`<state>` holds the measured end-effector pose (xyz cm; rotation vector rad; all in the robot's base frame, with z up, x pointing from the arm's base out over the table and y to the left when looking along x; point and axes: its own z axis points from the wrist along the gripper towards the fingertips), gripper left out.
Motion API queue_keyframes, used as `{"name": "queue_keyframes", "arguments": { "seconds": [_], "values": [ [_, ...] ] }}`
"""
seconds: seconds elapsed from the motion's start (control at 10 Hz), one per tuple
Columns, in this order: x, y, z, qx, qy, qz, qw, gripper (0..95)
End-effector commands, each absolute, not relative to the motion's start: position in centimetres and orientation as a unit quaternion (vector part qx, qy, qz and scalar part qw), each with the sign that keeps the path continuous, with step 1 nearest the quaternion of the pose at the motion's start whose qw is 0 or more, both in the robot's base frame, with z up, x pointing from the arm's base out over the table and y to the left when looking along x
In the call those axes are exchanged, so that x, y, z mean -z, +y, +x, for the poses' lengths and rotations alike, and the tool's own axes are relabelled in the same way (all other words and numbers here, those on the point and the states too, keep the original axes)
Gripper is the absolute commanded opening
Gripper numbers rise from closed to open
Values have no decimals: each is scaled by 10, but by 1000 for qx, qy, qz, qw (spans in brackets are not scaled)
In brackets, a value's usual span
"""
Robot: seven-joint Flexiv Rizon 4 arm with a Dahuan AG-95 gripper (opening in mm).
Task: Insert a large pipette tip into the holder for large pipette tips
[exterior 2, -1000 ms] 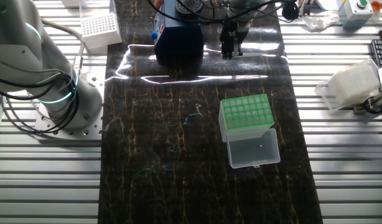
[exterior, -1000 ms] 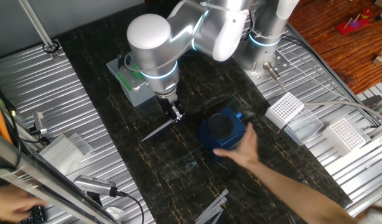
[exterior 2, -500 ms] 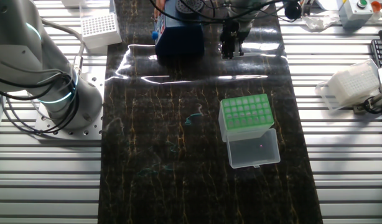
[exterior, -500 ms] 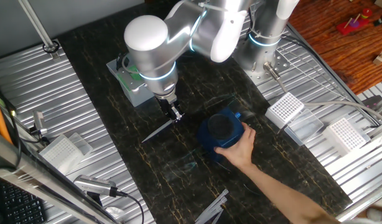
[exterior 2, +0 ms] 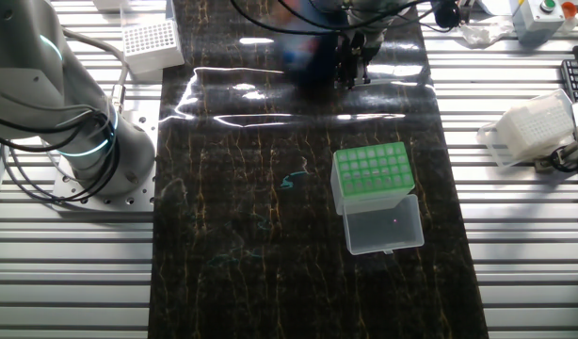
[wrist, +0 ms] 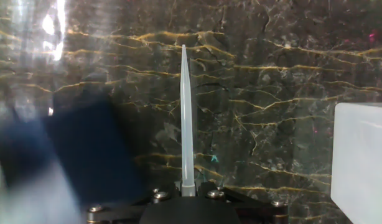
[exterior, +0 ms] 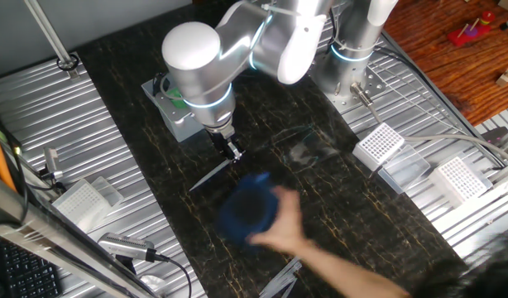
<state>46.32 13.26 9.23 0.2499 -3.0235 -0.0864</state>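
Two-finger tool clamped on wide end of long translucent whitish pipette tip. Risk: person's blurred hand dragging dark blue block close beside could knock tip askew; green-grid translucent holder well apart.

Laboratory robotics bench: dark marble-patterned worktop on ribbed aluminium, white perforated racks, green-topped pipette tip holder, cabling.

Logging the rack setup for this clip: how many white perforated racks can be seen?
3. In one fixed view, two white racks sit on the ribbed metal right of the dark mat, one white rack on the left. Others may lie outside the frame.
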Motion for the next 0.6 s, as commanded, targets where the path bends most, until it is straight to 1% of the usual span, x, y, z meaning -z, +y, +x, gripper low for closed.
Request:
{"name": "queue_keyframes", "arguments": {
  "seconds": [0.1,0.4,0.6],
  "values": [
    [-93,133,464,28,-995,81,54,0],
    [-94,135,475,26,-995,75,55,0],
    [-90,134,481,27,-996,69,47,0]
  ]
}}
